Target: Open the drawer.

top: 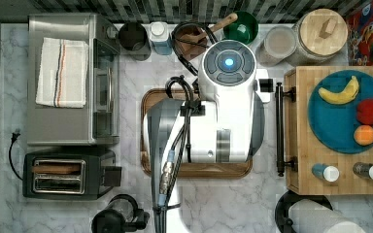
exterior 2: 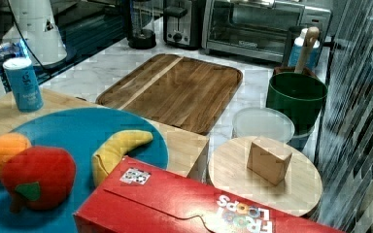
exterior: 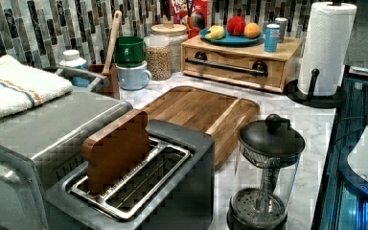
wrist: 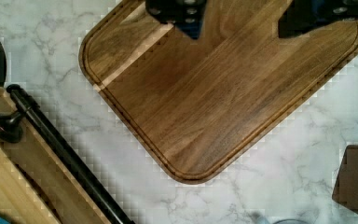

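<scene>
The drawer [exterior: 235,61] is the front of a light bamboo box [top: 298,145] at the top view's right. Its front panel sits flush with the box. A long black bar handle [top: 279,128] runs across the front and also appears in the left view [exterior: 227,67] and the wrist view [wrist: 60,149]. My gripper [wrist: 237,18] hangs open over the dark brown tray [wrist: 214,102] with nothing between its fingers, a short way from the handle. In the top view, the white arm [top: 226,97] covers the tray [top: 199,170].
A blue plate [top: 335,121] of toy fruit and two shakers [top: 326,172] sit on the box. A paper towel roll [exterior: 327,48] stands beside it. Jars, cups and a cereal box [exterior 2: 184,204] line the back wall. A toaster [top: 60,174], toaster oven [top: 68,80] and coffee press [exterior: 266,172] stand opposite the drawer.
</scene>
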